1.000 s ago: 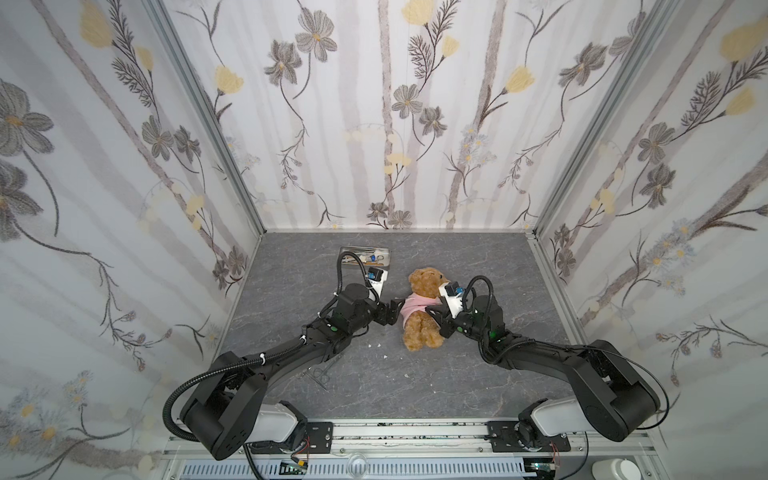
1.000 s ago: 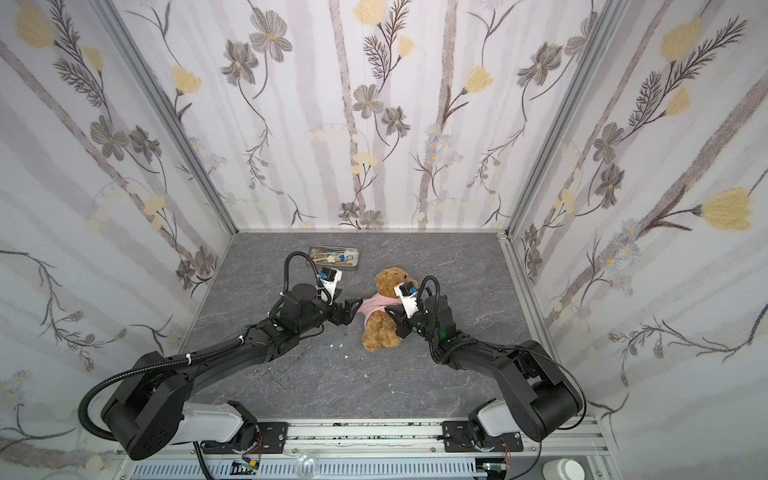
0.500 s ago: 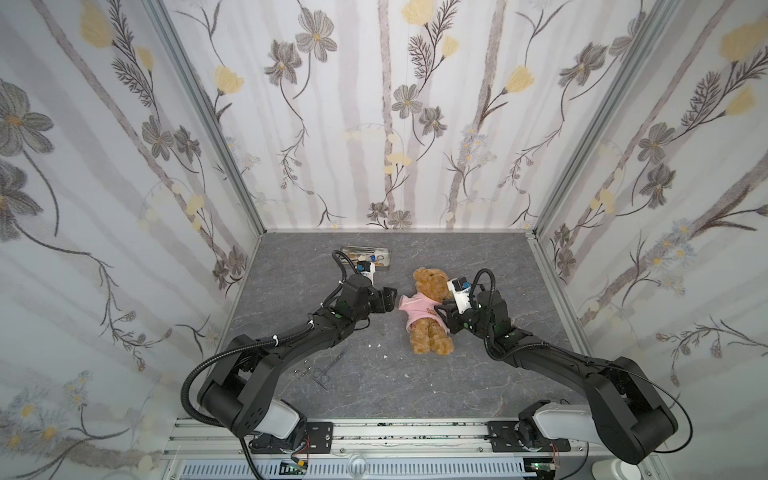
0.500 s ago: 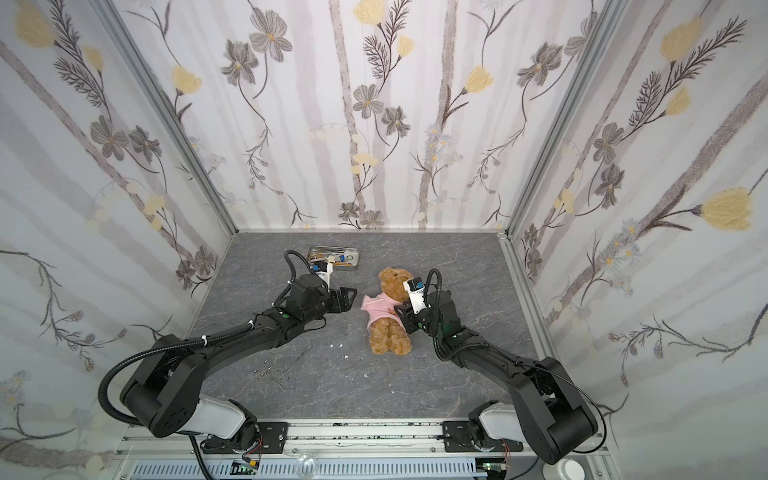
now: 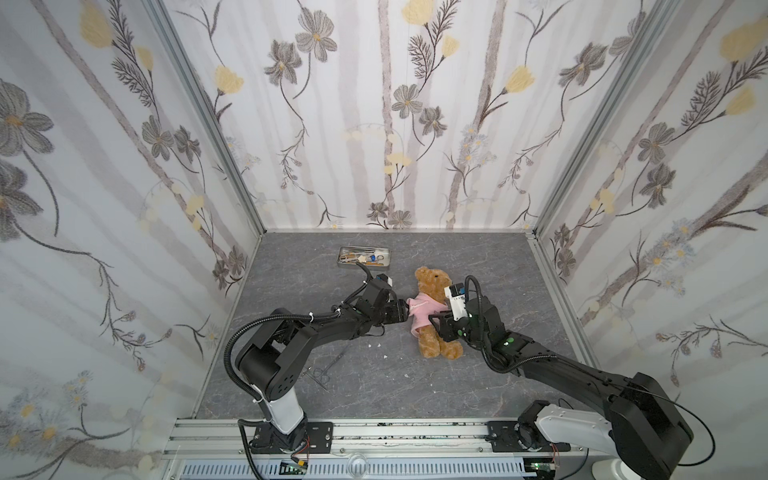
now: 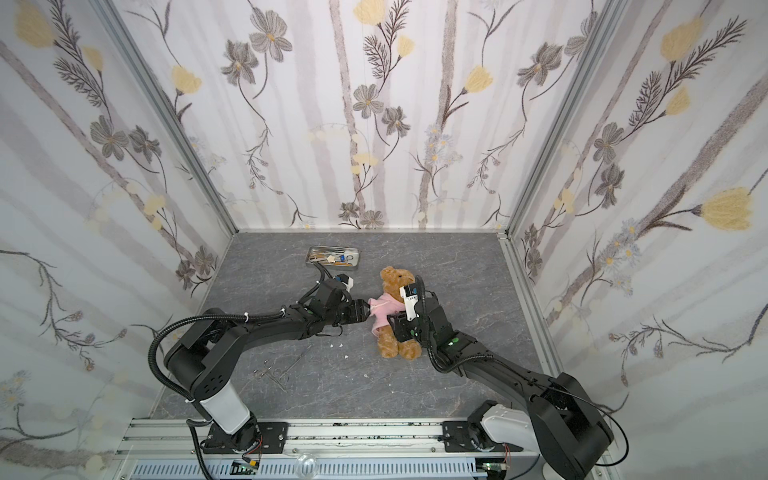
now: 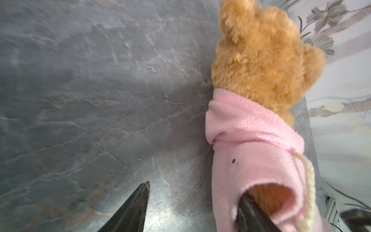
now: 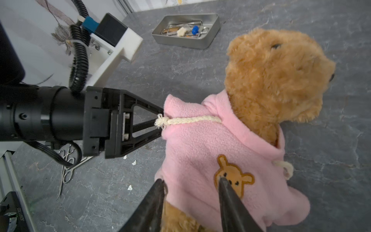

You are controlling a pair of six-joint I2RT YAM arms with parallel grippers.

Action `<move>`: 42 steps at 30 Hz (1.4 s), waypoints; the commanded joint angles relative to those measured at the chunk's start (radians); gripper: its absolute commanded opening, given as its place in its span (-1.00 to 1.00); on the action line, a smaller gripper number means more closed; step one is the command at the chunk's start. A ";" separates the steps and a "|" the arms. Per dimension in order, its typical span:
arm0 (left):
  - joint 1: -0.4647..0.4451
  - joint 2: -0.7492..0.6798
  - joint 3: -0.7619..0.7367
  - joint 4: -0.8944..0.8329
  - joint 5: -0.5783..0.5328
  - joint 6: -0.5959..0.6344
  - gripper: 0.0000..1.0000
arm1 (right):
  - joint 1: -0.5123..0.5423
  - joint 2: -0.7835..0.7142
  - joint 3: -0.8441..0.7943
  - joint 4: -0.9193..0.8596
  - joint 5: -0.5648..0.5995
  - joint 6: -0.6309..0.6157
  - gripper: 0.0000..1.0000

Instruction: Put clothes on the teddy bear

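Note:
The teddy bear (image 5: 430, 278) (image 6: 397, 278) lies on its back mid-table, wearing a pink shirt (image 5: 424, 309) (image 6: 386, 309) with an orange bear-face emblem (image 8: 233, 180). My left gripper (image 5: 405, 309) (image 6: 365, 309) (image 7: 195, 190) is open at the shirt's sleeve. One of its fingers (image 7: 249, 213) sits inside the sleeve opening and the other rests over bare table. My right gripper (image 5: 436, 328) (image 6: 395, 328) (image 8: 190, 178) is open and straddles the shirt's lower hem: one tip is at the hem edge, the other on the emblem. A cream drawstring (image 8: 190, 120) lies across the shoulder.
A metal tray (image 5: 365, 267) (image 6: 332, 266) (image 8: 180, 43) of small tools stands behind the bear to the left. Steel scissors (image 5: 320, 372) (image 6: 272, 372) (image 8: 67, 172) and white scraps (image 5: 376, 345) lie on the grey table in front of the left arm. Flowered walls close three sides.
My right gripper has opened and shifted slightly, staying at the shirt. My left gripper drew back, then returned to the sleeve. The bear has settled further right.

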 commanded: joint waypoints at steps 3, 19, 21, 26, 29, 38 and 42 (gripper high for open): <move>-0.131 -0.041 -0.061 0.042 0.022 -0.052 0.35 | -0.109 0.084 0.029 0.050 -0.056 0.048 -0.10; -0.246 -0.337 -0.118 0.000 -0.293 0.478 0.45 | -0.172 -0.116 0.045 -0.133 0.093 -0.078 0.24; -0.261 -0.387 -0.144 0.019 -0.283 0.710 0.49 | -0.195 -0.115 0.049 -0.122 0.073 -0.081 0.26; -0.263 -0.445 -0.259 0.094 -0.152 1.349 0.72 | -0.277 -0.088 0.070 -0.115 0.001 -0.092 0.26; -0.252 -0.375 -0.275 0.142 -0.145 1.667 0.89 | -0.321 -0.101 0.061 -0.103 -0.027 -0.093 0.26; -0.237 -0.049 -0.056 0.232 -0.102 1.822 0.84 | -0.418 -0.188 -0.011 -0.081 -0.098 -0.074 0.26; -0.236 0.069 0.018 0.238 -0.064 1.821 0.75 | -0.438 -0.195 -0.015 -0.086 -0.124 -0.072 0.26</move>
